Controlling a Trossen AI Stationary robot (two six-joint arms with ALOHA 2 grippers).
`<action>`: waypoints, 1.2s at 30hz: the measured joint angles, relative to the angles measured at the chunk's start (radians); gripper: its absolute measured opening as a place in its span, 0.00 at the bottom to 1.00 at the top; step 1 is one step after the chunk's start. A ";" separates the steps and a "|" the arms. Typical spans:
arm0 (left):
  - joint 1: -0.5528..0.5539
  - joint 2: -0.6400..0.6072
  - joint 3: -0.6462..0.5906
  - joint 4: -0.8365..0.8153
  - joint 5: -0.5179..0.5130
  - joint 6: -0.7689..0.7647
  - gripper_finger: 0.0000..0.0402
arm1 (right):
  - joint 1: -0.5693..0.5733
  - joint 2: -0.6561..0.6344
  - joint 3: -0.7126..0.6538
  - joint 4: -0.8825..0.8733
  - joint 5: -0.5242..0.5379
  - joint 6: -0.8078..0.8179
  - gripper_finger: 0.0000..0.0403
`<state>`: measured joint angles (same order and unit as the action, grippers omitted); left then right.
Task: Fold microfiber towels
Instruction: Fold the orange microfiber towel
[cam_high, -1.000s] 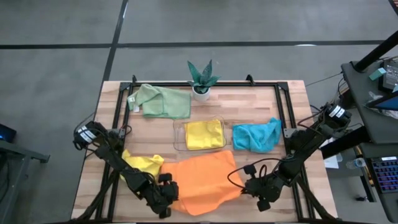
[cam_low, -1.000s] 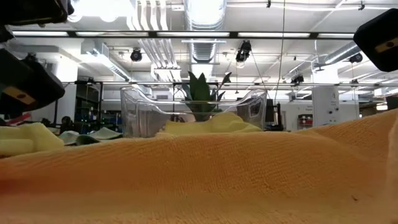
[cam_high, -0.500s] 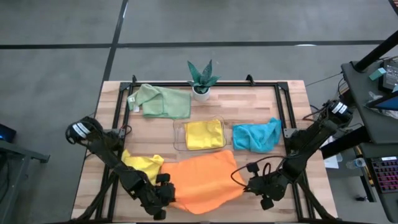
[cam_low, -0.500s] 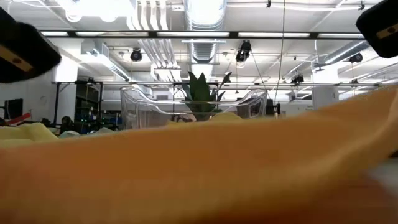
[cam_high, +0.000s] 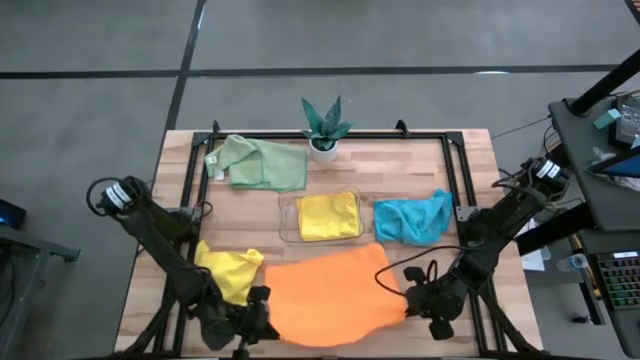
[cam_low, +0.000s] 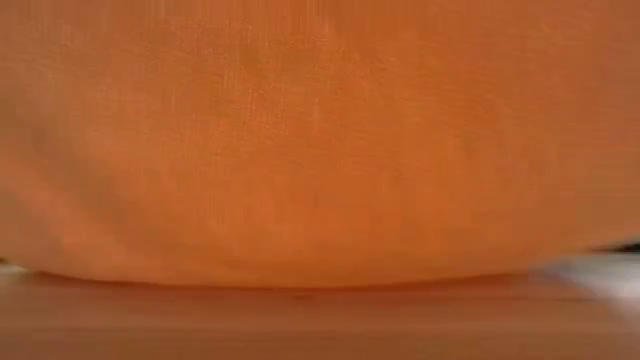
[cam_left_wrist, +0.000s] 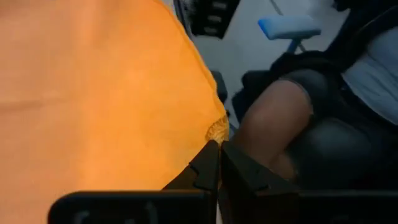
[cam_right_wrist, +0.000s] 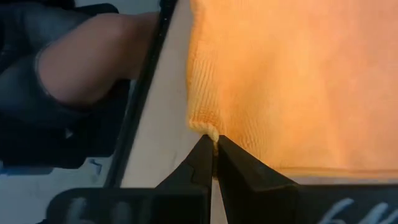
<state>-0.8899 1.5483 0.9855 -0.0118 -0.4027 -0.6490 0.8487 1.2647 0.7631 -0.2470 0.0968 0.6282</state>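
- High view: the orange towel (cam_high: 328, 298) lies at the near edge of the wooden table (cam_high: 470, 180), its long axis running left to right between the two grippers.
- The left gripper (cam_high: 262, 318) is clamped on the orange towel's near-left corner; in the left wrist view the fingers (cam_left_wrist: 208, 168) meet on the cloth's corner tip.
- The right gripper (cam_high: 408, 303) is clamped on the near-right corner; in the right wrist view its fingers (cam_right_wrist: 205, 158) pinch that corner right at the hem.
- In the low view the orange cloth fills almost the whole picture, its lower edge hanging just above the tabletop.
- A crumpled yellow towel (cam_high: 229, 270) touches the orange towel's left side, beside the left arm.
- Just behind the orange towel sits the clear plastic tray (cam_high: 287, 218) holding a folded yellow towel (cam_high: 328, 215); the teal-blue towel (cam_high: 412, 218) lies to the tray's right.
- The pale green towel (cam_high: 262, 164) and the potted plant (cam_high: 324, 128) stand along the far edge, well apart from the grippers.
- A person's bent leg (cam_left_wrist: 273, 124) shows beyond the table edge.
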 joint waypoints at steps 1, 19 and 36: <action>-0.005 -0.008 0.000 -0.006 -0.019 0.003 0.00 | 0.000 -0.001 0.000 0.001 0.000 0.001 0.02; -0.003 -0.011 -0.035 -0.409 -0.196 -0.335 0.00 | -0.057 0.000 0.000 -0.190 0.281 0.072 0.02; 0.038 -0.010 -0.061 -0.581 -0.287 -0.445 0.00 | -0.182 0.001 0.000 -0.250 0.352 0.061 0.02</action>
<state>-0.8516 1.5387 0.9241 -0.5927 -0.6899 -1.0939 0.6666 1.2652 0.7631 -0.4969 0.4483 0.6888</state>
